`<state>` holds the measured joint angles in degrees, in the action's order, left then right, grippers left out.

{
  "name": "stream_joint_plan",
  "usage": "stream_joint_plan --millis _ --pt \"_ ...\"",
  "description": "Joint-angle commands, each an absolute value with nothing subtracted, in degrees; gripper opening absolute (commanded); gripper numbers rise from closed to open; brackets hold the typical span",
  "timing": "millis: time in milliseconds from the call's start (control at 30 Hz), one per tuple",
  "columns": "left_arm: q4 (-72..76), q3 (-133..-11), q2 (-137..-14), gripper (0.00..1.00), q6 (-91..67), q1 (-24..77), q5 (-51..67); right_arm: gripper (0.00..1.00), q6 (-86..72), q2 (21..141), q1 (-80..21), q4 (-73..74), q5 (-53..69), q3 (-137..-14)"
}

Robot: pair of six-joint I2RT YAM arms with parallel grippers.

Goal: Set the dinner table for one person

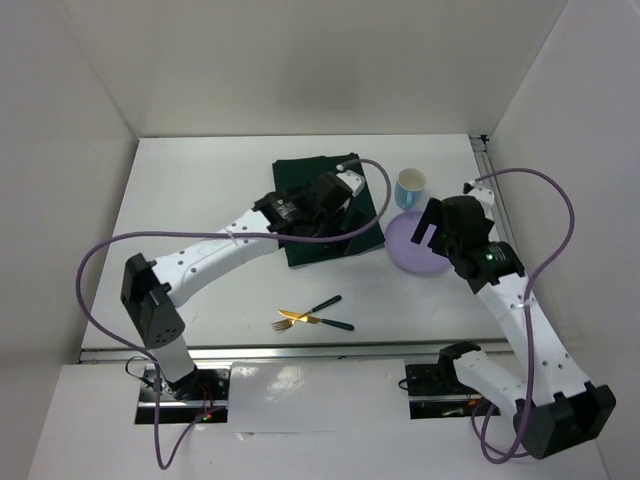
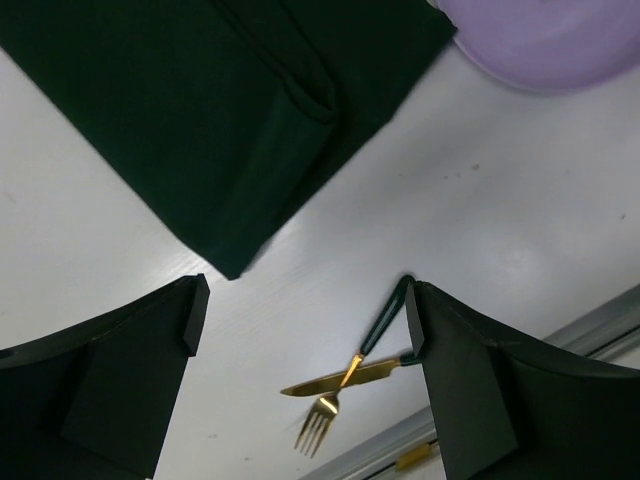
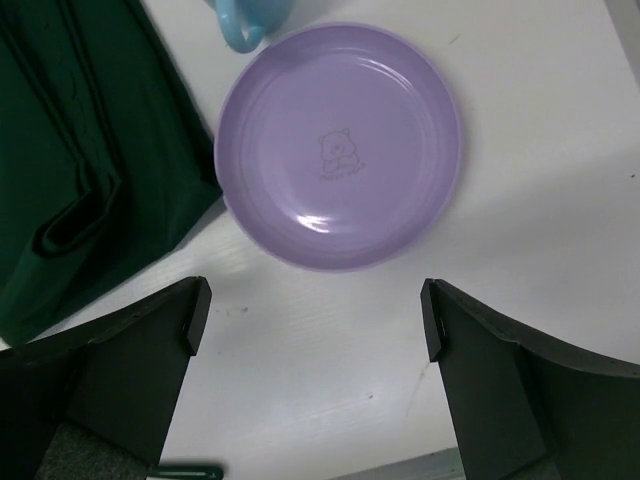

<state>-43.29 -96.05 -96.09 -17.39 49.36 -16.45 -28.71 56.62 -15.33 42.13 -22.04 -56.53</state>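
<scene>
The left arm [image 1: 215, 250] is stretched forward and swung inward, and the left claw [image 2: 305, 305] is tipped downward with both fingers spread wide. The right arm [image 1: 525, 320] is folded at the elbow and angled inward; the right claw [image 3: 310, 310] is likewise spread wide and pointed down.

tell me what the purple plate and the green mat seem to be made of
Purple plate: likely plastic or melamine, smooth and semi-glossy, judging by the soft highlight and printed bear. Green mat: cloth, matte, with soft folds and creases.
</scene>
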Motion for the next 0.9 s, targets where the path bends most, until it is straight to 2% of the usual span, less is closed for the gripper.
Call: stream_joint_plan --millis 0,333,667,867 --pt "-44.03 -98.52 -100.88 1.00 -19.86 51.67 -15.99 1.00 -29.53 50.72 -15.03 42.63 -18.46 -54.15" --pt "-46.67 -106.95 -113.99 1.00 -19.25 52.65 -26.89 1.00 -31.72 50.19 -14.50 43.86 -15.83 -54.05" --pt "-43.42 -106.88 -117.85 1.00 -18.63 45.80 -15.65 1.00 -31.73 51.24 -14.50 42.28 -14.68 -54.58" --pt "-44.47 -109.59 -121.29 0.93 -18.63 43.59 -10.03 1.00 -31.73 51.24 -14.50 42.28 -14.68 -54.58"
